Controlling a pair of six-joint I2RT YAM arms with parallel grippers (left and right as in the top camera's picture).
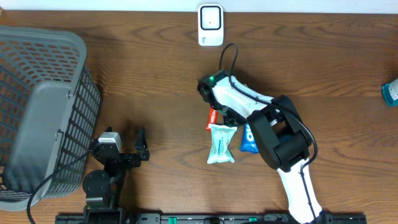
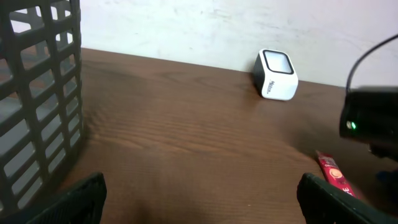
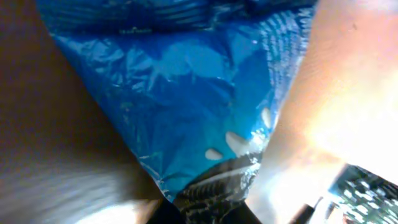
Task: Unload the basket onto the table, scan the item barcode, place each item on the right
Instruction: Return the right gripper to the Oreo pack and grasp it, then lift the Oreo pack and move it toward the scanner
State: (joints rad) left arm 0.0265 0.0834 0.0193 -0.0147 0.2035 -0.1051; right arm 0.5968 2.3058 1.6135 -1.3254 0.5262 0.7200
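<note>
A blue foil packet (image 3: 186, 93) fills the right wrist view, and my right gripper (image 3: 208, 199) is shut on its crimped end. From overhead the blue packet (image 1: 249, 140) lies at the table's middle, partly under the right arm, with the right gripper (image 1: 247, 129) mostly hidden above it. The white barcode scanner (image 1: 211, 25) stands at the far edge and also shows in the left wrist view as the scanner (image 2: 276, 74). My left gripper (image 1: 127, 152) rests open near the front left, its jaws (image 2: 202, 205) wide apart over bare wood.
A pale teal packet (image 1: 221, 143) and a red packet (image 1: 212, 118) lie beside the blue one; the red packet (image 2: 333, 174) also shows by the left gripper's right finger. A grey mesh basket (image 1: 37, 106) fills the left side. A teal object (image 1: 390, 93) sits at the right edge.
</note>
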